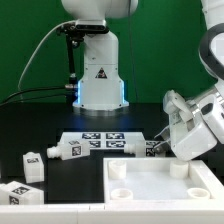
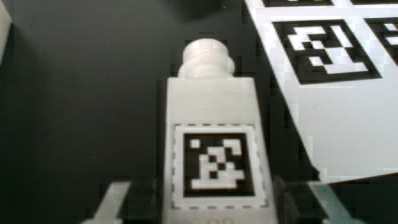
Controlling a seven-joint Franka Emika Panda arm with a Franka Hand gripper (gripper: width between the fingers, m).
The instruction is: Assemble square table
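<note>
A black table [image 1: 30, 130] in front of a green backdrop carries everything here. The white robot base [image 1: 100, 75] stands at the back, and the marker board [image 1: 100, 143] lies flat in front of it. The large white plastic square slab with a raised rim and round corner sockets [image 1: 150, 188] lies at the near edge toward the exterior view's right, and every socket that shows is empty. Three small white tag-marked loose legs [image 1: 30, 165] lie on the table toward the exterior view's left, well apart from the slab. The white arm [image 1: 195, 120] reaches down from the exterior view's right, between the marker board's end and the slab. In the wrist view, a fourth small white block leg [image 2: 217, 120] with a square tag on its upper face and a rounded peg at its far end lies just beside the marker board's edge. The two fingers [image 2: 118, 203] stand apart on either side of it. The picture is soft there, so contact looks likely but is not certain. The step in hand appears to be picking up the first leg. Next, the leg must be lifted, turned peg-down and carried to a corner socket.
</note>
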